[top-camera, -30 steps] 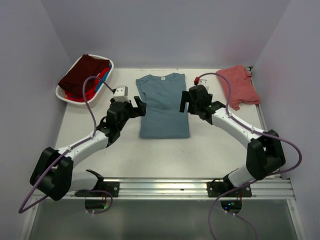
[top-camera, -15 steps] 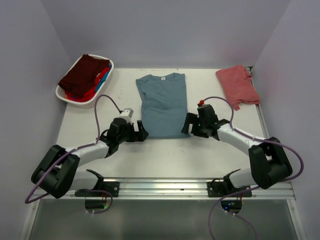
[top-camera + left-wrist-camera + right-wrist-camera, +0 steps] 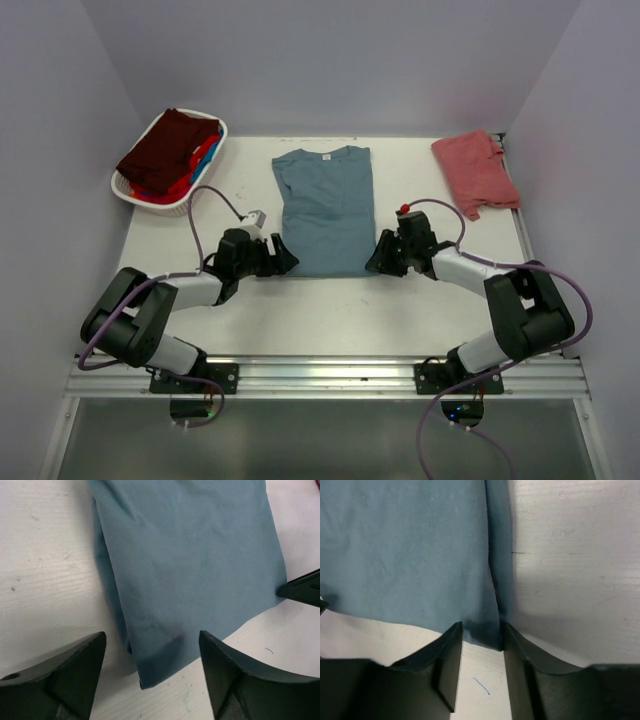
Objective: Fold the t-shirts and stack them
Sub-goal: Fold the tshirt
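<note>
The teal-blue t-shirt (image 3: 325, 205) is being supported flat on the surface (image 3: 330, 310), collar toward the far side. Its near left corner is being straddled by the left claw (image 3: 150, 640), released and spread wide. Its near right corner is being flanked by the right claw (image 3: 482, 627), narrowly parted, not yet clenched. The salmon-red t-shirt (image 3: 475, 172) is being borne at the far right.
</note>
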Controlling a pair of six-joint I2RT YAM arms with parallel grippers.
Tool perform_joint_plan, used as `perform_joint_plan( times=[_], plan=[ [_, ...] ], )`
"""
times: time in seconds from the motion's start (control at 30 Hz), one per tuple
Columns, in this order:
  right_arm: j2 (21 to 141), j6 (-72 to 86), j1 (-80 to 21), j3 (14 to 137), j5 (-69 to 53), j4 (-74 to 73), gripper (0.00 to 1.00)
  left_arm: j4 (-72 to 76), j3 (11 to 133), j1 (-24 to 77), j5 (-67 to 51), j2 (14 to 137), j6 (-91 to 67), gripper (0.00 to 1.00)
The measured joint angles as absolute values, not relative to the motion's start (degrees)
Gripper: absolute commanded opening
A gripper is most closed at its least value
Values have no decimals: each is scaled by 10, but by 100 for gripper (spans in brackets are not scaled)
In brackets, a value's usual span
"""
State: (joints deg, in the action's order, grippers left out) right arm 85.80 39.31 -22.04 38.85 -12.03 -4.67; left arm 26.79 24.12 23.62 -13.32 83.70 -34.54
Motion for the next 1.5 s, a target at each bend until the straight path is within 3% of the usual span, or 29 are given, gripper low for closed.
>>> perform_joint_plan(
  times=[0.07,0.27,0.43,0.57,0.8,0.9,0.93,1.27,1.5],
  plan=[
    [856,395,-220,389,-117,-50,36,256,242,234,-141,837,-348,64],
    [839,394,-220,388,-110,-59,30,208,252,234,-165,837,-348,49],
    [827,390,-220,381,-100,-65,19,161,259,234,-173,825,-344,44],
    [828,387,-221,378,-100,-65,0,146,259,234,-172,822,-339,36],
    [852,387,-220,372,-100,-51,0,198,259,234,-189,858,-349,34],
    [852,387,-220,370,-100,-50,0,228,256,234,-195,875,-354,15],
    [852,386,-220,370,-100,-50,0,234,255,233,-196,880,-356,0],
    [766,372,-221,365,-101,-95,0,197,223,233,-200,823,-359,0],
    [582,347,-236,370,-118,-204,0,34,200,257,-205,577,-371,0]
  ],
)
